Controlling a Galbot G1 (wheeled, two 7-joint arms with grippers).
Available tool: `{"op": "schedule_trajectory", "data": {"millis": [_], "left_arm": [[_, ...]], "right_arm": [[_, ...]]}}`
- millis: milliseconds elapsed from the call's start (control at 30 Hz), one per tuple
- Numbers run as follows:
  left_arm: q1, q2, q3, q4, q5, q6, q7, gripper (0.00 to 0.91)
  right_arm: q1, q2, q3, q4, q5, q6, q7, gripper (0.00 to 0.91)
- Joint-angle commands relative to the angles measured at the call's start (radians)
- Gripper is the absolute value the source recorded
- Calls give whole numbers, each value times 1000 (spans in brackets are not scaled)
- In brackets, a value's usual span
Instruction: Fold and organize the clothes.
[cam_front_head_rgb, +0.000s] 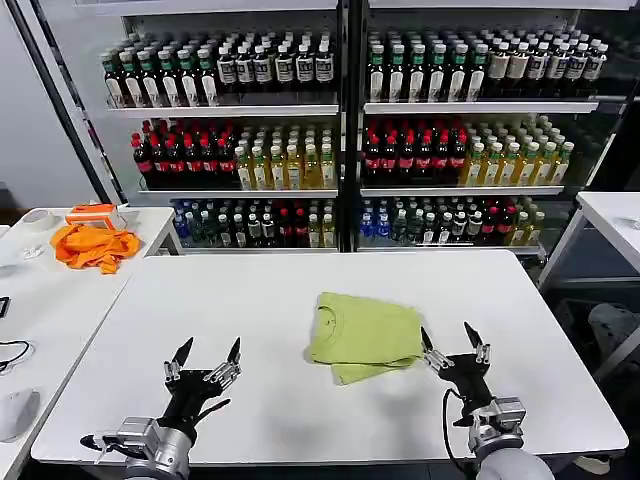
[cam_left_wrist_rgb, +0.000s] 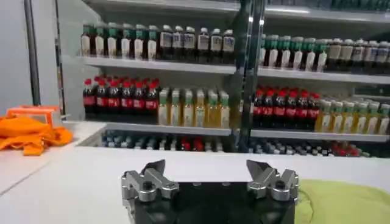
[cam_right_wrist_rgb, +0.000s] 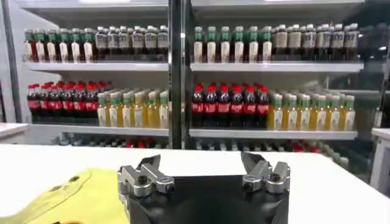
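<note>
**Camera placement around the desk**

The desk (cam_front_head_rgb: 300, 300) is seen from above and behind its near edge in the head view, which faces the bottle shelves (cam_front_head_rgb: 340, 130) beyond. Each wrist view is taken low over the desk, close behind its own hand, level toward the same shelves. The shelves and desk top are shared by all three views.
</note>
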Motion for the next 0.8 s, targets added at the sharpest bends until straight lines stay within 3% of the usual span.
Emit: {"op": "schedule_trajectory", "data": {"millis": [33,133,800], "left_arm": [[17,-5,-8,-28,30,4,4,907],[26,-9,-9,-39,33,4,5,907],[72,-38,-3,-73,62,-10,15,907]], "right_arm": [[-66,13,24,83,-12,-41,-5,907],[-83,10,33,99,-55,-30,-2,907],[-124,8,66,166,-76,-24,1,907]]}}
